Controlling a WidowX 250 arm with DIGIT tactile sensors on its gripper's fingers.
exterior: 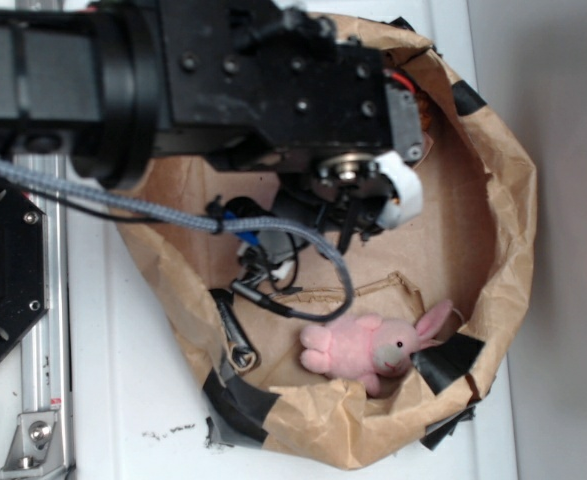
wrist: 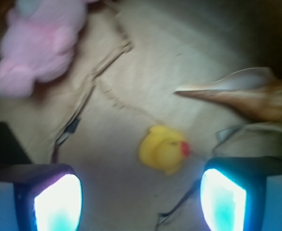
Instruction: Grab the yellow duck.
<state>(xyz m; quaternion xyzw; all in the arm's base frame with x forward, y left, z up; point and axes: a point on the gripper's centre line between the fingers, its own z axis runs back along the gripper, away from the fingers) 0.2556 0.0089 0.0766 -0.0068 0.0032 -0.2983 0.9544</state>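
The yellow duck [wrist: 163, 149], small and glossy with a red-orange beak, lies on the brown paper floor in the wrist view. It sits just ahead of my gripper [wrist: 140, 202], nearer the right finger. The jaws stand wide apart with nothing between them. In the exterior view the arm covers the duck, and the gripper [exterior: 358, 205] hangs low inside the paper bag [exterior: 493, 150].
A pink plush bunny [wrist: 40, 43] lies at the upper left, also seen as the bunny [exterior: 368, 348] near the bag's front wall. An orange-tan spiral seashell [wrist: 241, 94] rests close to the right of the duck. Grey cable [exterior: 173, 212] loops across the bag.
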